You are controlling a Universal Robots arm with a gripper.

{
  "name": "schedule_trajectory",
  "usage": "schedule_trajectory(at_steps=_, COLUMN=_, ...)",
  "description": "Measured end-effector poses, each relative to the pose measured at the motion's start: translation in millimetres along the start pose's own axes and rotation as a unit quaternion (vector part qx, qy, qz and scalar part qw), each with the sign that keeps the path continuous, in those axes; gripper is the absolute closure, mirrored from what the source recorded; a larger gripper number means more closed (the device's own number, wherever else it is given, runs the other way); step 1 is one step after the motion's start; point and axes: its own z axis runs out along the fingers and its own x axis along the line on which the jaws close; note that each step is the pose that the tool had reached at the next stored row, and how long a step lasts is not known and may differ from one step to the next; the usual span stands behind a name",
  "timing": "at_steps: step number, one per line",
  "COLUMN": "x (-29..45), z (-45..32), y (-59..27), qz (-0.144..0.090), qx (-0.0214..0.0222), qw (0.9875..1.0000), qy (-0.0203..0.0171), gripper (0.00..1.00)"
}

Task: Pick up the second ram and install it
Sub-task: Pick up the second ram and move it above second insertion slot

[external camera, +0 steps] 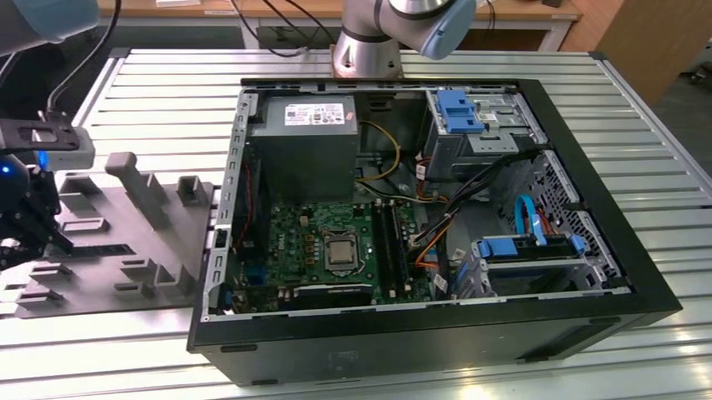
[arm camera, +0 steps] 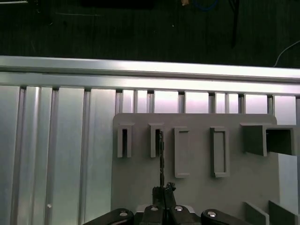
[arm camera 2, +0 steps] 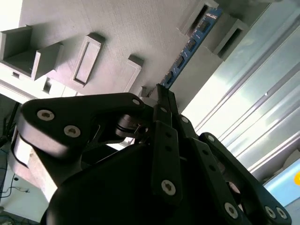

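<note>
no text, number or sign legible anywhere. white rectangular label on the grey metal power-supply box, at 11 o'clock inside the open black computer case: rows of dark print, too small to read. thin flat blue circuit-board ram stick, in the second wrist view: dark chips along it, no marking to make out. grey plastic holder tray: bare faces.

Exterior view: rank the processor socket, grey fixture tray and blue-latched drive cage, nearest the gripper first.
1. Grey fixture tray, beneath the gripper at the exterior view's left; it holds the second ram that the gripper grips.
2. Processor socket, on the motherboard inside the case.
3. Blue-latched drive cage, at the case's far end, the exterior view's right.
</note>
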Motion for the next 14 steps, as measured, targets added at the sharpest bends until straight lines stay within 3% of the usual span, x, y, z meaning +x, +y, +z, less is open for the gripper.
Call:
schedule_trajectory(at_steps=1, x=-0.2, z=-2.8, y=0.2, qz=0.000, qx=-0.0001, qw=1.0000, qy=0.0000, gripper=0.89)
schedule_trajectory(at_steps=2, x=-1.0, z=-15.3, y=0.7, qz=0.000, qx=0.0000, qw=1.0000, qy=0.0000, gripper=0.89)
schedule_trajectory(at_steps=3, x=-1.2, z=-19.8, y=0.9, qz=0.000, qx=0.0000, qw=1.0000, qy=0.0000, gripper=0.89)
schedule_trajectory(at_steps=14, x=-3.3, z=-47.6, y=2.1, qz=0.000, qx=0.0000, qw=1.0000, qy=0.0000, gripper=0.89)
